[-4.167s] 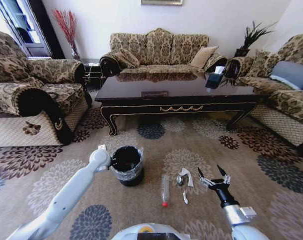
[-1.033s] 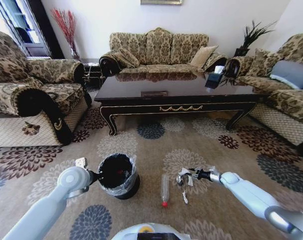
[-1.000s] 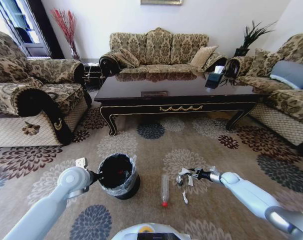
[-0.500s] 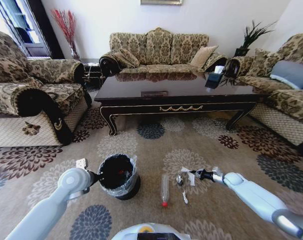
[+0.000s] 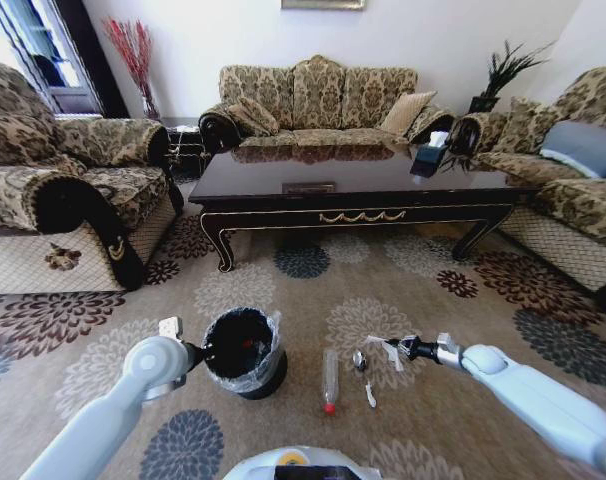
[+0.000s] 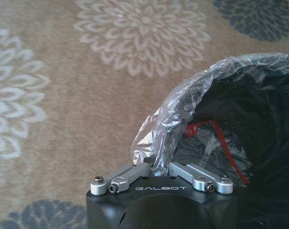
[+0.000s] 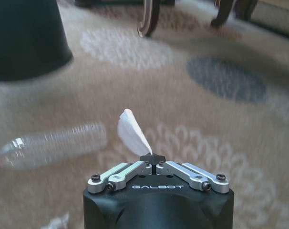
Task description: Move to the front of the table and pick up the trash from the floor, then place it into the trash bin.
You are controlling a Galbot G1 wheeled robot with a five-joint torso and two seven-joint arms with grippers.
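Head view: right gripper (image 5: 399, 347) low, outstretched

right gripper (image 7: 152, 159) pinched on white paper (image 7: 131, 133), clear bottle (image 7: 49, 145) on carpet, black bin (image 7: 27, 36) beyond

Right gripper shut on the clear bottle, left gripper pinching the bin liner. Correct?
Not quite. The right gripper is shut on a white paper scrap; the right wrist view shows the clear bottle lying on the carpet. The left gripper does pinch the bin liner.

Left gripper (image 5: 196, 352) was pinched tight on the bin liner (image 6: 169, 114), arm low. Right gripper (image 5: 401, 347) was clamped on white paper (image 7: 131, 132), arm stretched out low.
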